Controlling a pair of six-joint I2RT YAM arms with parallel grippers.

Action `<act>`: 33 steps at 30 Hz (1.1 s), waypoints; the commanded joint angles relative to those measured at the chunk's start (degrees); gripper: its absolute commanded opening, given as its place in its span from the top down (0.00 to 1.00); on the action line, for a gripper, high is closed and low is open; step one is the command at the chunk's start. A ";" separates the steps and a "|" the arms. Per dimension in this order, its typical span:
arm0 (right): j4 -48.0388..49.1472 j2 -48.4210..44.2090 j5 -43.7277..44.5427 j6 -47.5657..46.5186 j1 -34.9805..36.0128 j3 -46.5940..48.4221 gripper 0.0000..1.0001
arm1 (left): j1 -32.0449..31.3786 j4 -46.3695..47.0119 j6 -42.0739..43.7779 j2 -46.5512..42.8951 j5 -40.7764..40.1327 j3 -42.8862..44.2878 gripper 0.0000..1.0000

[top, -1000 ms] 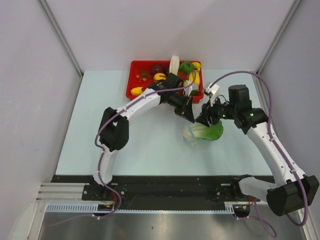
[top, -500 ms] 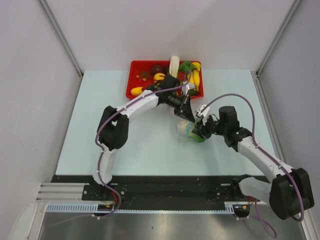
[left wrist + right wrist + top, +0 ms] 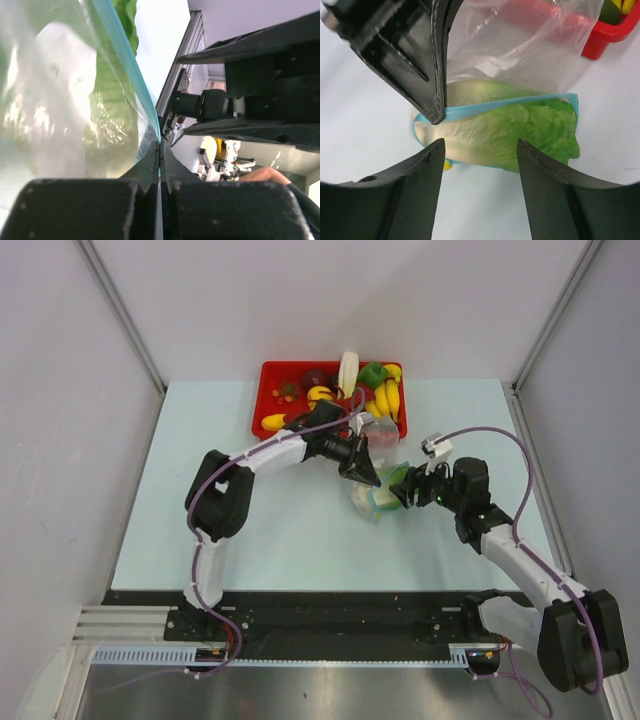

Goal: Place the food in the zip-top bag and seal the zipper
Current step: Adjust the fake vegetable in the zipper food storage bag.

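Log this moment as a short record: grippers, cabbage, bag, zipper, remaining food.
left gripper: shut, pinching the zipper's upper edge
right gripper: open, facing the cabbage, holding nothing
cabbage: lying in the bag's mouth, partly outside
zip-top bag: mouth held open by the left gripper
zipper: unsealed
other food: in the red tray

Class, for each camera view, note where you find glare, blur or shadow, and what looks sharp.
Left wrist: bright glare patches on the zip-top bag close to the lens, the cabbage hazy through it; right wrist: the cabbage is crisp, the right gripper's fingers dark and soft-edged up close; top external: even light, only faint shadows on the table, nothing blurred.
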 commanded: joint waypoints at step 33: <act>11.68 21.69 -12.70 78.88 -8.07 0.58 0.16 | -4.39 49.83 -23.51 -9.54 -2.62 -20.86 1.00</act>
